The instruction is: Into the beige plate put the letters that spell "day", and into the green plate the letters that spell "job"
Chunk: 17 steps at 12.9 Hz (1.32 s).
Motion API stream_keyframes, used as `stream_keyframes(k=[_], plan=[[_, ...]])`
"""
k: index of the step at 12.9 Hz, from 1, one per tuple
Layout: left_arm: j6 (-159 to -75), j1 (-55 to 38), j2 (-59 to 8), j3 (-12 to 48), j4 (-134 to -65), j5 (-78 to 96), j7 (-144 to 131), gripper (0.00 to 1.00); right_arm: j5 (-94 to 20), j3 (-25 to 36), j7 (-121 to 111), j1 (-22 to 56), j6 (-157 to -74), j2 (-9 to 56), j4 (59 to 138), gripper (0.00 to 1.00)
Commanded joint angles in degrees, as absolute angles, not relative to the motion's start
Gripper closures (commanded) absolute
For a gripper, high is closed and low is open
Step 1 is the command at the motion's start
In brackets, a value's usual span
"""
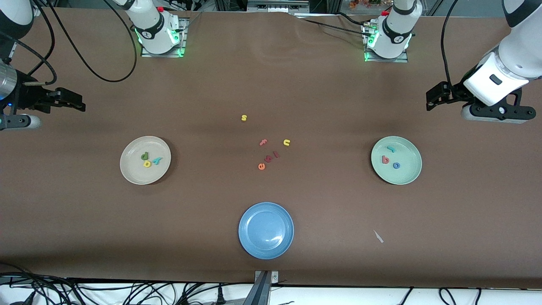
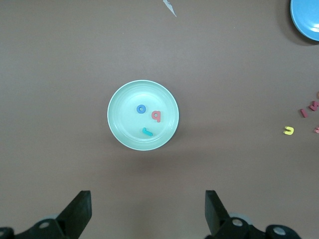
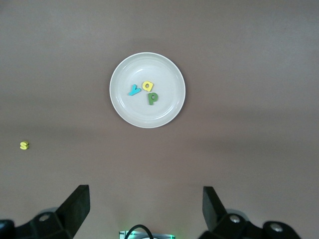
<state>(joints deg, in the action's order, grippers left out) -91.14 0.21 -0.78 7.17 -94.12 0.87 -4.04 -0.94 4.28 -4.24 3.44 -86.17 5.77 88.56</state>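
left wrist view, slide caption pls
Open left gripper hovers above the green plate holding teal j, blue o, red b.

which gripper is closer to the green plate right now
Left. The left gripper hangs open near the green plate, at its own end of the table; the right gripper, also open, is by the beige plate.

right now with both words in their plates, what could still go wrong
Little, judging by the layout. The d, a and y lie in the beige plate, the j, o and b in the green plate. Both the left gripper and right gripper are open and empty. A needless further pick from the leftover letters could spoil a sorted plate.
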Motion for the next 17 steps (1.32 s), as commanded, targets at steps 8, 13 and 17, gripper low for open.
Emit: stream_keyframes(k=[8, 13, 17], plan=[[-89.9, 0.5, -1.3, 7.6, -92.6, -0.7, -3.6, 0.0, -0.2, 4.1, -3.5, 3.3, -84.9, 5.8, 88.1, 0.0], [-89.9, 0.5, -1.3, 7.6, -92.6, -0.7, -3.5, 0.0, -0.1, 4.0, -3.5, 3.3, -84.9, 5.9, 88.1, 0.0], [-89.9, 0.5, -1.3, 7.6, -92.6, -0.7, -3.5, 0.0, 0.0, 4.1, -3.5, 3.3, -84.9, 5.9, 88.1, 0.0]])
